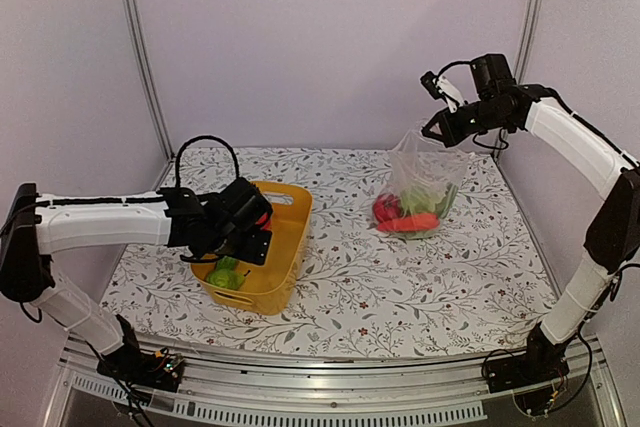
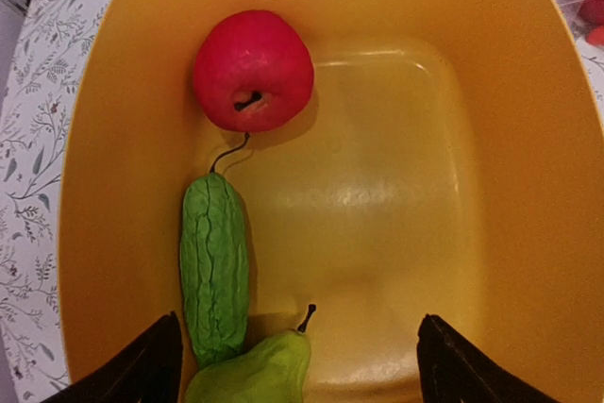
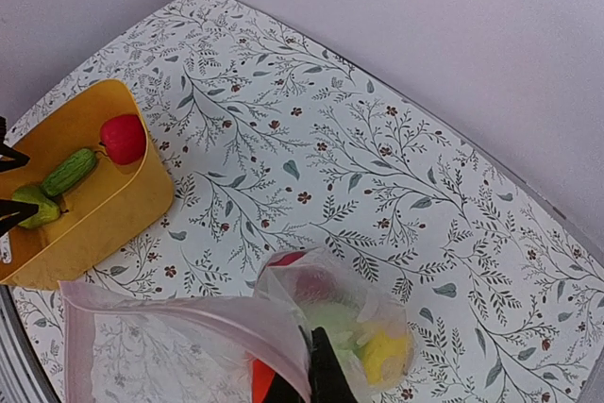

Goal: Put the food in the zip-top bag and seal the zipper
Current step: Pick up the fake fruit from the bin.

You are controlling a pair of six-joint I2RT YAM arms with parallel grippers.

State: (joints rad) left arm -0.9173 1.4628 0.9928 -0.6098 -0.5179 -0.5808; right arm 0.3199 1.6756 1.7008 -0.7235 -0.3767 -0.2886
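Note:
My left gripper (image 2: 294, 361) is open and hangs inside the yellow basket (image 1: 285, 247), just above a green pear (image 2: 255, 370). A green cucumber (image 2: 215, 266) and a red apple (image 2: 253, 70) lie beside it in the basket. My right gripper (image 3: 307, 386) is shut on the mouth edge of the clear zip-top bag (image 1: 420, 182) and holds it up above the table. The pinkish zipper (image 3: 189, 313) runs along that edge. The bag holds a red fruit (image 1: 386, 208), an orange carrot (image 1: 408, 222), green pieces and a yellow lemon (image 3: 387, 354).
The basket stands at the front left of the flowered table (image 1: 400, 287), the bag at the back right. Pale walls and metal posts (image 1: 140, 47) close the back and sides. A metal rail (image 1: 330, 377) runs along the near edge.

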